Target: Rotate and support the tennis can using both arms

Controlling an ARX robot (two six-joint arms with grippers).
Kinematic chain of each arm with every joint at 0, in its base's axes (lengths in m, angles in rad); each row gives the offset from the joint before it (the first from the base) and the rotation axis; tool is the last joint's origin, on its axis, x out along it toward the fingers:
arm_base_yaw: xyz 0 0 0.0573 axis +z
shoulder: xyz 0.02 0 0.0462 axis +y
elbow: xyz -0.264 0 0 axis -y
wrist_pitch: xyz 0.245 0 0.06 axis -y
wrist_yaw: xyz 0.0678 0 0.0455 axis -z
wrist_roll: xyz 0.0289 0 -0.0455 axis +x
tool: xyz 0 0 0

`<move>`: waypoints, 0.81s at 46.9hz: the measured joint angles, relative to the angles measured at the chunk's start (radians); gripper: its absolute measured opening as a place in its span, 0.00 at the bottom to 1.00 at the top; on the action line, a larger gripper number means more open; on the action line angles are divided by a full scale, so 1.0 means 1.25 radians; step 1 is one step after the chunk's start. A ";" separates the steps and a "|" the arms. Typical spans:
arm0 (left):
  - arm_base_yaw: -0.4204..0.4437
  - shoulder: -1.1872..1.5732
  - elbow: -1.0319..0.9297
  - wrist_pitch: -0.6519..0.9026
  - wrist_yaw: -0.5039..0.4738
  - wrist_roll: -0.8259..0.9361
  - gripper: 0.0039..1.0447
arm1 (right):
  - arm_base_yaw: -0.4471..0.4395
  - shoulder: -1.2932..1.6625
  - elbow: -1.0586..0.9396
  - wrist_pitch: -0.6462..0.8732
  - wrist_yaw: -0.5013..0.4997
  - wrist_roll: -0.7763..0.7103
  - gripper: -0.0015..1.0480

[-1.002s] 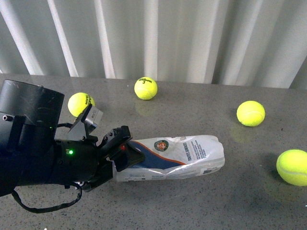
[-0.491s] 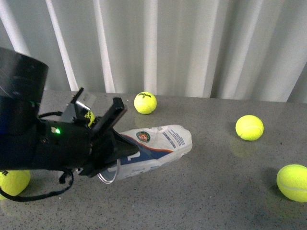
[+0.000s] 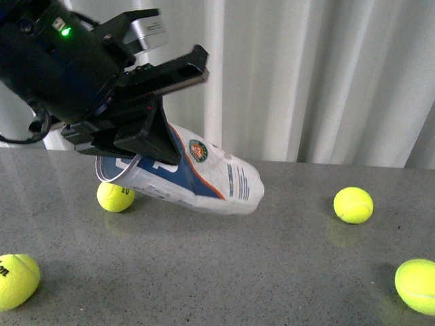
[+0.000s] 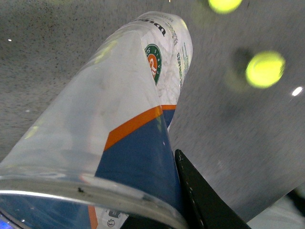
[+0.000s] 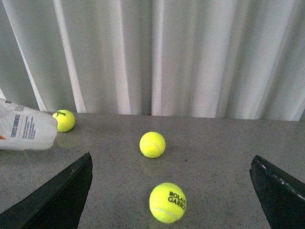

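Observation:
The tennis can is a clear tube with a white, blue and orange label and a round emblem. It hangs above the grey table, tilted, its silver-rimmed open end up at the left and its closed end down at the right. My left gripper is shut on it near the rim; a black finger presses the blue part of the label in the left wrist view, where the tennis can fills the picture. My right gripper stands wide open over the table, the can's closed end off to its side.
Yellow-green tennis balls lie scattered on the table: one under the can, one at front left, two at the right. Two balls lie ahead of the right gripper. White curtains close off the back.
My left arm has lifted the can off the table and swung its rim end upward and leftward. The view has shifted, and the can now hides the ball at the back.

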 joint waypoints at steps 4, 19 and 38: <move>-0.034 0.047 0.124 -0.180 -0.104 0.185 0.03 | 0.000 0.000 0.000 0.000 0.000 0.000 0.93; -0.130 0.243 0.465 -0.472 -0.362 0.528 0.03 | 0.000 0.000 0.000 0.000 0.000 0.000 0.93; -0.153 0.313 0.436 -0.492 -0.423 0.619 0.03 | 0.000 0.000 0.000 0.000 0.000 0.000 0.93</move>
